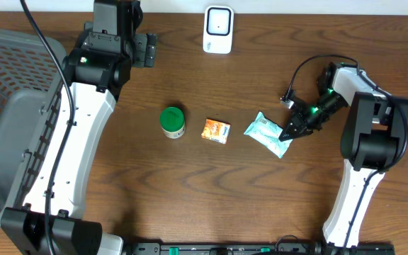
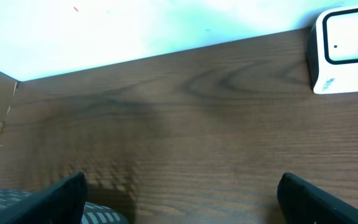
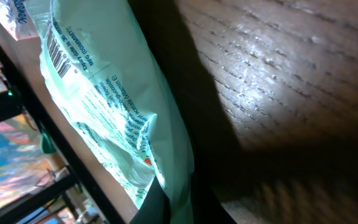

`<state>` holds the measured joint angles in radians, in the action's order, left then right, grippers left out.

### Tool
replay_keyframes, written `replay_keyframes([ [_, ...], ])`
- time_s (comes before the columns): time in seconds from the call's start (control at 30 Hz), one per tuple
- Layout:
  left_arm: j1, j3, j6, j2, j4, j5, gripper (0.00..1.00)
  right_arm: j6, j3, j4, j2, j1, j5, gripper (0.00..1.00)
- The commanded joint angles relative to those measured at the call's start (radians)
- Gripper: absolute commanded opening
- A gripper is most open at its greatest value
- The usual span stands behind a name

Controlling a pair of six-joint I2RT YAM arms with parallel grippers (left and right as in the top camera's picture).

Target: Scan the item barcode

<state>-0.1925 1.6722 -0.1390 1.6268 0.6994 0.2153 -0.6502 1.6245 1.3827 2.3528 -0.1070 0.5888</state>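
surface: dark wood table (image 1: 190,198), grey basket (image 1: 6,106) far left, white scanner (image 1: 218,30) top centre | pale green packet (image 1: 263,131) right of centre | right gripper (image 1: 287,133) pinching its edge | left gripper (image 1: 147,49) spread, upper left

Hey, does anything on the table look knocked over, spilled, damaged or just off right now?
Nothing stands out. The green-lidded jar stands upright, the orange box lies flat beside it, and the pale green packet lies at a slant, its edge pinched by the right gripper. No spill or tear shows.
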Motion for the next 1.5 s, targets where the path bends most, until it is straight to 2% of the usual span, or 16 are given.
replay_keyframes([
  [0.0, 0.002, 0.000, -0.006, -0.013, 0.000, 0.005, 0.98, 0.029, 0.068, 0.005, 0.051, 0.018, -0.021, 0.02],
  [0.1, 0.002, 0.000, -0.006, -0.013, 0.000, 0.005, 0.98, 0.080, 0.177, 0.051, -0.019, 0.030, -0.050, 0.02],
  [0.37, 0.002, 0.000, -0.006, -0.013, 0.000, 0.005, 0.98, 0.238, 0.311, 0.006, -0.276, 0.155, -0.362, 0.02],
  [0.53, 0.002, 0.000, -0.006, -0.013, 0.000, 0.005, 0.98, 0.345, 0.311, -0.066, -0.397, 0.322, -0.746, 0.02],
  [0.7, 0.002, 0.000, -0.006, -0.013, 0.000, 0.005, 0.98, 0.409, 0.309, -0.157, -0.404, 0.472, -1.160, 0.02],
  [0.87, 0.002, 0.000, -0.006, -0.013, 0.000, 0.005, 0.98, 0.455, 0.304, -0.299, -0.387, 0.525, -1.478, 0.01],
  [1.03, 0.002, 0.000, -0.006, -0.013, 0.000, 0.005, 0.98, 0.426, 0.293, -0.430, -0.381, 0.527, -1.553, 0.02],
  [1.13, 0.002, 0.000, -0.006, -0.013, 0.000, 0.005, 0.98, 0.344, 0.271, -0.534, -0.378, 0.519, -1.557, 0.02],
  [1.2, 0.002, 0.000, -0.006, -0.013, 0.000, 0.005, 0.98, 0.242, 0.232, -0.660, -0.374, 0.511, -1.560, 0.02],
  [1.4, 0.002, 0.000, -0.006, -0.013, 0.000, 0.005, 0.98, -0.253, -0.009, -1.290, -0.370, 0.499, -1.564, 0.02],
  [1.43, 0.002, 0.000, -0.006, -0.013, 0.000, 0.005, 0.98, -0.363, -0.061, -1.424, -0.370, 0.499, -1.564, 0.02],
  [1.47, 0.002, 0.000, -0.006, -0.013, 0.000, 0.005, 0.98, -0.547, -0.149, -1.663, -0.370, 0.497, -1.555, 0.02],
])
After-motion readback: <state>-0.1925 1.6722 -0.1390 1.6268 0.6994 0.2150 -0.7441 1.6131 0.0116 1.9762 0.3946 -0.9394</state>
